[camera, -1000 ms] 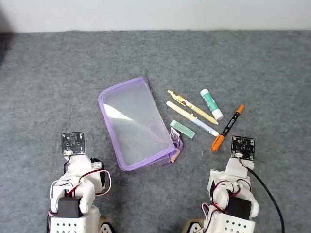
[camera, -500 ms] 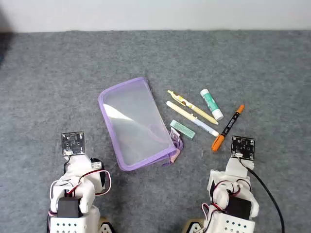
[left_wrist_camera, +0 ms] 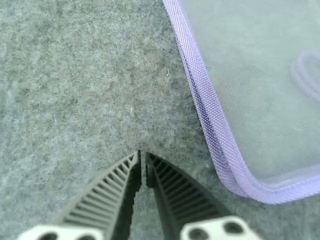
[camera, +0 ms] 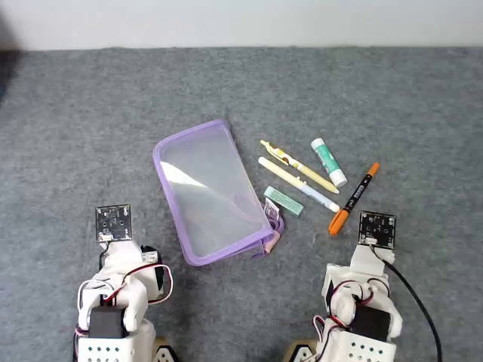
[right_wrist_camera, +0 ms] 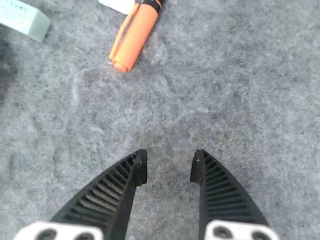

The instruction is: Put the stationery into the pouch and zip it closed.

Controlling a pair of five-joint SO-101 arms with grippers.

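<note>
A clear pouch (camera: pixel 213 192) with purple trim lies flat mid-table, its zip end toward the stationery. Right of it lie a green eraser (camera: pixel 283 200), two pale yellow pens (camera: pixel 298 183), a glue stick (camera: pixel 329 162) and an orange marker (camera: pixel 353 198). My left gripper (left_wrist_camera: pixel 142 159) is shut over bare mat just short of the pouch's purple corner (left_wrist_camera: pixel 227 170). Over the mat, my right gripper (right_wrist_camera: pixel 168 167) stands open and holds nothing, with the marker's orange cap (right_wrist_camera: pixel 134 35) and the eraser (right_wrist_camera: pixel 22 20) ahead of it. Both arms (camera: pixel 121 279) (camera: pixel 364 290) sit folded at the near edge.
A grey felt mat (camera: pixel 90 128) covers the table. A pale wall (camera: pixel 241 23) runs along the far edge. Open mat lies left of the pouch and beyond the stationery.
</note>
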